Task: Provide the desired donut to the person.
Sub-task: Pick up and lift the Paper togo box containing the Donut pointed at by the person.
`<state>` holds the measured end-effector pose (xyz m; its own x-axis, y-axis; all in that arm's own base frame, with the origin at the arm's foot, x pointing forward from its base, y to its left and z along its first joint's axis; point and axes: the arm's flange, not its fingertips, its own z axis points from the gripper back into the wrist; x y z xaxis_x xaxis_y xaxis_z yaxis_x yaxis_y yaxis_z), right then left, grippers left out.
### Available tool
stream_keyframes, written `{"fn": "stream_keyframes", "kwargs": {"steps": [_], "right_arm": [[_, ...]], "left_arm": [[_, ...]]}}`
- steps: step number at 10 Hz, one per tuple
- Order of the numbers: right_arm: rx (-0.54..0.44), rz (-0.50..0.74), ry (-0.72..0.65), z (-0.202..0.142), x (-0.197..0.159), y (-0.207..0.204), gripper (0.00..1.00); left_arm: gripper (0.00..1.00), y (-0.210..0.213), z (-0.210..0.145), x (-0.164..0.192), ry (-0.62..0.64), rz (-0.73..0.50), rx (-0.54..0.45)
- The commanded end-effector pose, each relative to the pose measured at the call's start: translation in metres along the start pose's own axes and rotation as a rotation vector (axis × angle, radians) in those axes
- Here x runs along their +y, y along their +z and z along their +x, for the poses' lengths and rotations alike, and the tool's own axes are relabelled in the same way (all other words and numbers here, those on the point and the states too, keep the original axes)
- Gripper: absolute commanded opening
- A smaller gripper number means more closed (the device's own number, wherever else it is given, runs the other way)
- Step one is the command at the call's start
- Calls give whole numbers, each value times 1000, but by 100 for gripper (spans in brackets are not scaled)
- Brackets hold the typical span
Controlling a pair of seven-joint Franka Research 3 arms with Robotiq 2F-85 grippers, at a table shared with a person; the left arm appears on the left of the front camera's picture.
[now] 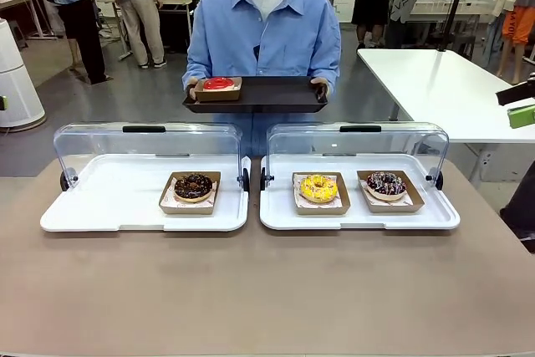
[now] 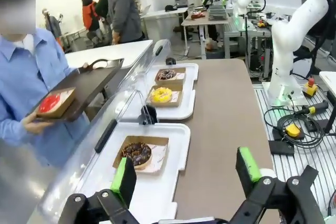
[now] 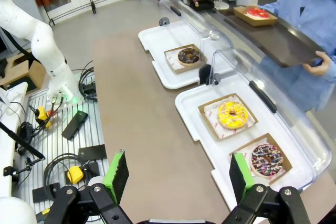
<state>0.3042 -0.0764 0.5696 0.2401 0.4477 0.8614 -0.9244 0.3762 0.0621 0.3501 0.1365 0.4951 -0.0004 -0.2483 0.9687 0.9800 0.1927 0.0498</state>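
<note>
The person (image 1: 263, 31) in a light-blue shirt stands at the far side holding a black tray (image 1: 272, 94) with a red donut (image 1: 218, 84) in a paper box on it. On the left white tray (image 1: 100, 202) lies a chocolate donut (image 1: 193, 186). The right white tray (image 1: 435, 215) carries a yellow donut (image 1: 318, 187) and a dark sprinkled donut (image 1: 386, 183). My left gripper (image 2: 186, 174) is open, back from the table's end with the chocolate donut (image 2: 136, 153) ahead of it. My right gripper (image 3: 176, 174) is open too, hanging off the opposite end near the sprinkled donut (image 3: 266, 157).
Both display trays have clear lids (image 1: 150, 144) flipped up at the back. A white table (image 1: 443, 81) stands at the far right. Cables and controllers (image 3: 68, 129) lie on the rack beside the table. Other people stand farther back.
</note>
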Motion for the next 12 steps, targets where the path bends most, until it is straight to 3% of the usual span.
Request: {"fn": "stream_keyframes", "kwargs": {"steps": [1,3,4,12], "right_arm": [[-31,6,13,1,-2,-2,100],[-31,6,13,1,-2,-2,100],[-31,6,13,1,-2,-2,100],[-31,6,13,1,-2,-2,100]], "left_arm": [[100,-1,2,3,35,-1,5],[100,-3,4,9,-14,-77,-36],[100,-1,-5,3,25,-2,8],[100,-1,-5,3,25,-2,8]]}}
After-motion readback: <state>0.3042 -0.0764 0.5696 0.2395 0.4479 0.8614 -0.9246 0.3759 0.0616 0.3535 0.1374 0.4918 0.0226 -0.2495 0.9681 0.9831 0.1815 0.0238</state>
